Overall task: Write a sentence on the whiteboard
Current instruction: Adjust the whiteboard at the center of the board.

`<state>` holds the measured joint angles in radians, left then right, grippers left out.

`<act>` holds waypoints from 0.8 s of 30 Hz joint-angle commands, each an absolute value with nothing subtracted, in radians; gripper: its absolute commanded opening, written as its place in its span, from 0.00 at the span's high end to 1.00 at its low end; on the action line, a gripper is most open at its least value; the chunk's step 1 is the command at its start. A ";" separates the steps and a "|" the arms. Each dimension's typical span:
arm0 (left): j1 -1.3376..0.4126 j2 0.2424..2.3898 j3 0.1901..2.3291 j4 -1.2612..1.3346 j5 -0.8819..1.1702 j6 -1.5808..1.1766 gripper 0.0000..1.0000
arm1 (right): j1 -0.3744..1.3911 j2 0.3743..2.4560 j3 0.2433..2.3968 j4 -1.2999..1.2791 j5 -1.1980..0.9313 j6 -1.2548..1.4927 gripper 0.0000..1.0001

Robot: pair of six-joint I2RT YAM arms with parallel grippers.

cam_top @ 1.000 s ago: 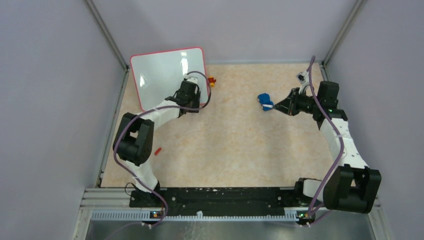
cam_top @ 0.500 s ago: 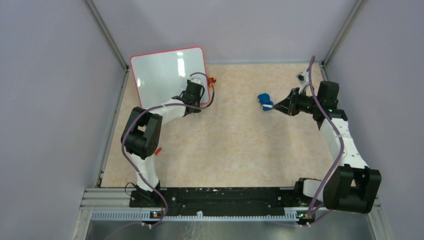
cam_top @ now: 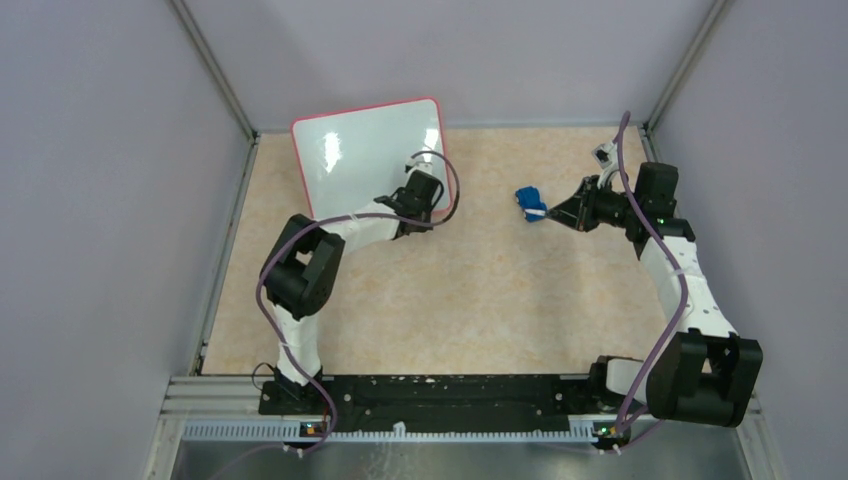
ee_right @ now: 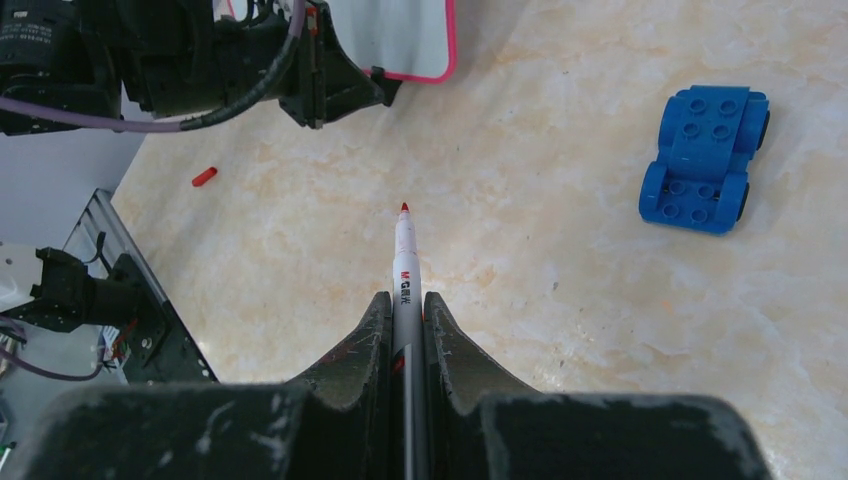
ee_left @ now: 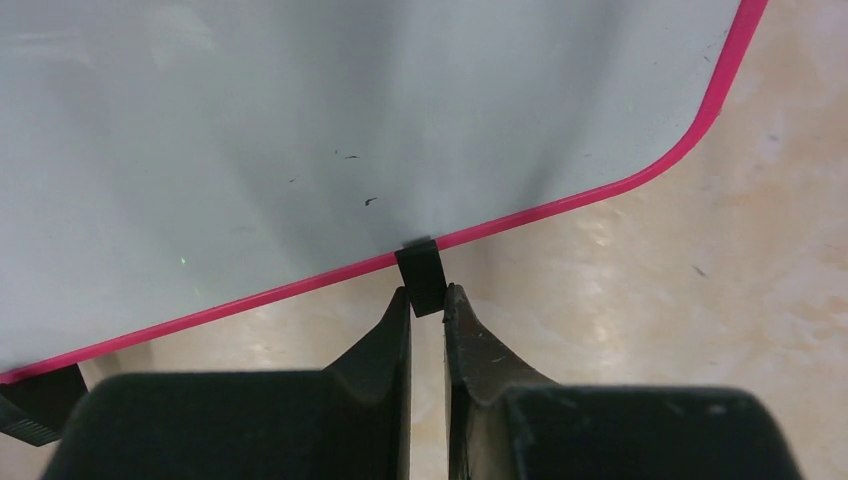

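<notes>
The whiteboard [cam_top: 360,150], glossy white with a pink-red rim, lies at the back left of the table. My left gripper [cam_top: 418,197] is at its near right edge. In the left wrist view the left gripper [ee_left: 427,296] is shut on a black clip [ee_left: 419,272] on the whiteboard [ee_left: 300,120] rim. My right gripper [cam_top: 562,212] hovers at the right, shut on a red-tipped white marker [ee_right: 404,262] that points toward the whiteboard [ee_right: 400,35]. No sentence is in view; the white face carries only a few dark specks.
A blue toy car [cam_top: 530,200] sits just beyond the marker tip, also in the right wrist view as the blue toy car [ee_right: 705,155]. A small red cap [ee_right: 204,177] lies on the table near the left arm [ee_right: 200,60]. Grey walls enclose the table.
The left gripper has closed on the clip, and the whiteboard has slid to the right with it. The right arm and marker have not moved.
</notes>
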<state>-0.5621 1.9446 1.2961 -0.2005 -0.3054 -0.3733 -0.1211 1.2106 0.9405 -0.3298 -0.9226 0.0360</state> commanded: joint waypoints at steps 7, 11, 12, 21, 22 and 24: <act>-0.719 2.039 1.420 -0.255 -0.212 -0.480 0.77 | -0.132 1.181 0.940 -0.301 -0.945 0.016 1.00; -0.747 2.029 1.433 -0.254 -0.171 -0.490 0.60 | -0.132 1.175 0.942 -0.303 -0.942 0.016 1.00; -0.750 2.022 1.432 -0.251 -0.160 -0.492 0.56 | -0.132 1.173 0.942 -0.305 -0.942 0.015 1.00; -0.749 1.907 1.375 -0.176 -0.005 -0.409 0.29 | -0.135 1.147 0.948 -0.301 -0.936 0.020 1.00; -0.749 1.881 1.362 -0.170 -0.005 -0.372 0.27 | -0.141 1.141 0.947 -0.296 -0.938 0.022 1.00; -0.745 1.829 1.336 -0.177 -0.014 -0.271 0.20 | -0.153 1.134 0.944 -0.291 -0.945 0.028 1.00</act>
